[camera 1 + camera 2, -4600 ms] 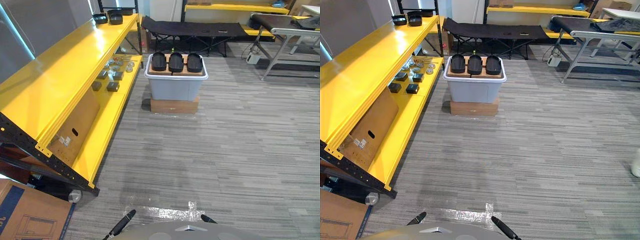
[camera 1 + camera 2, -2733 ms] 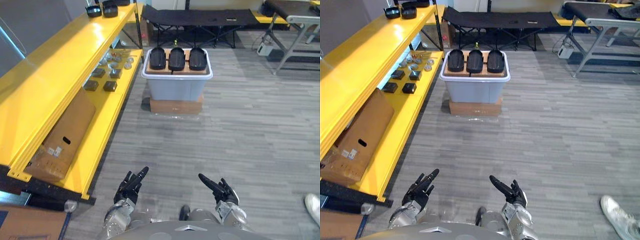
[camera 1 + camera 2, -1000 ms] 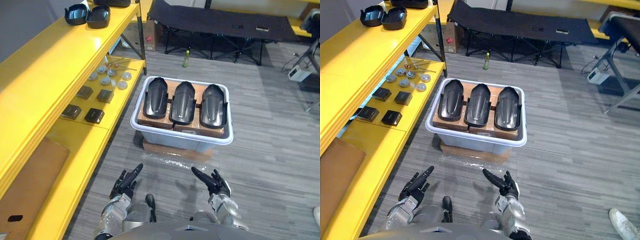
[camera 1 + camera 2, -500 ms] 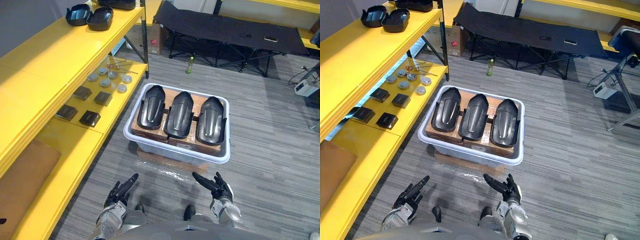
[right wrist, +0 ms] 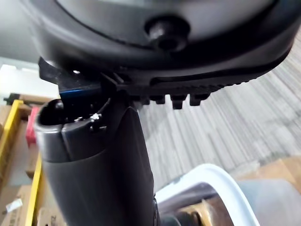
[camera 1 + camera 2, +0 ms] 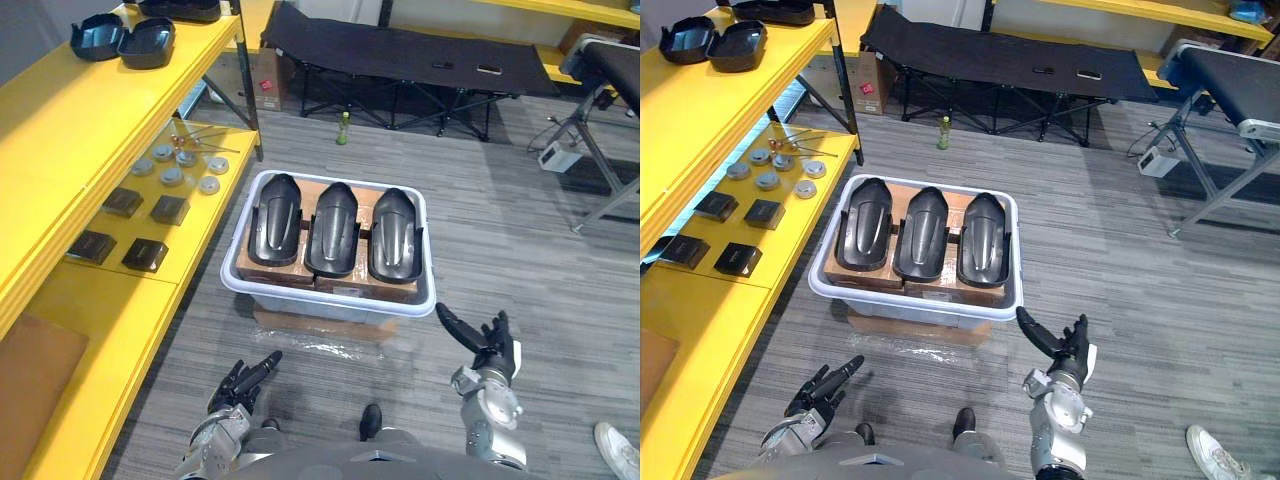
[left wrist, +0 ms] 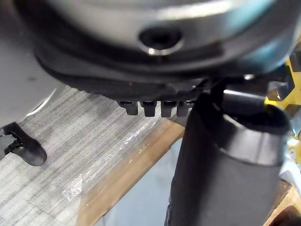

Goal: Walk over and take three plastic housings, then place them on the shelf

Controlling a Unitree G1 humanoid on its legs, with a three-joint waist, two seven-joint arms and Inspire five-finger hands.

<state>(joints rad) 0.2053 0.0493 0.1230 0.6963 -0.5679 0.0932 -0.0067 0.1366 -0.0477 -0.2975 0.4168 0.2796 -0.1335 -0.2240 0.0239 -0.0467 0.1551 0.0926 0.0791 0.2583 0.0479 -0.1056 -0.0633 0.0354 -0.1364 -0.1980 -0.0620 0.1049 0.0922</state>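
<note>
Right hand (image 6: 490, 345) fingers apart, empty, beside bin (image 6: 325, 301) corner; left hand (image 6: 238, 384) likewise, low. Three plastic housings (image 6: 334, 228) lie side by side in bin. Best: reach over rim, grip outer housing by edges.

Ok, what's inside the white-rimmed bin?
Three black plastic housings lie side by side on brown cardboard that fills the bin. Whatever sits beneath that cardboard is covered.
</note>
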